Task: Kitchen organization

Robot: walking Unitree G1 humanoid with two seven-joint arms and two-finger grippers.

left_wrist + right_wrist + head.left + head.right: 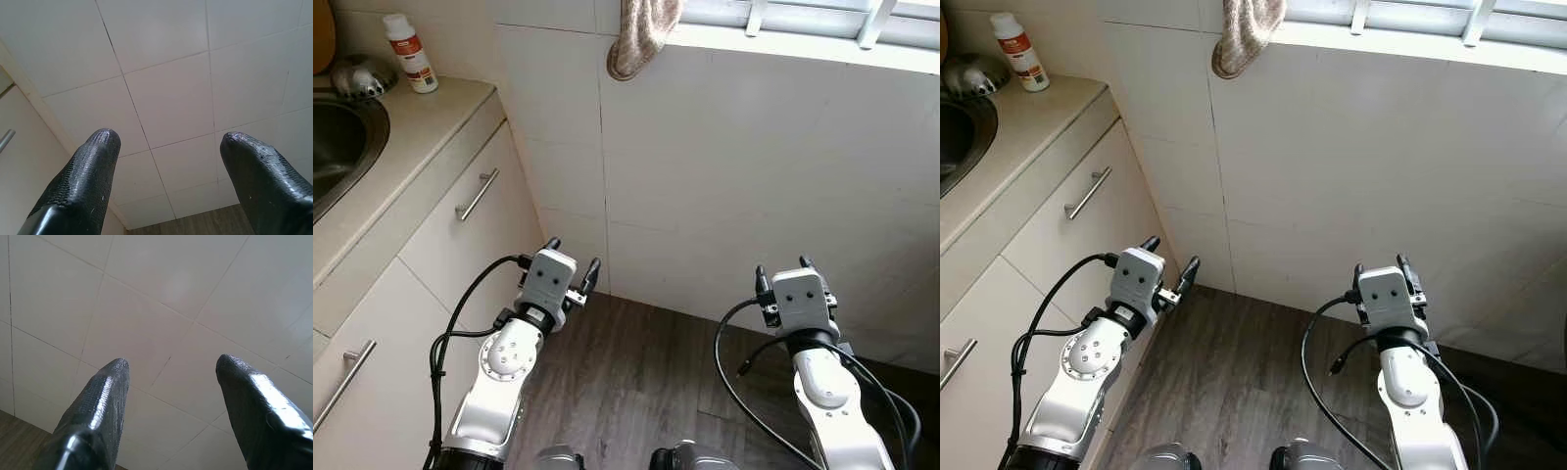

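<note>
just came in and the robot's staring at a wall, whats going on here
Nothing is being handled right now. The robot faces a tiled wall in the kitchen corner, with its left gripper and right gripper both open and empty, held out over the wood floor. On its left are the counter with a sink, a white bottle and drawers below. A cloth hangs from the window sill.

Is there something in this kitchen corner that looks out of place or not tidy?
Only one thing stands out: a brownish cloth hangs bunched over the edge of the window sill, dangling down the tiled wall. The white bottle stands upright on the counter beside the sink. Nothing looks spilled or broken.
</note>
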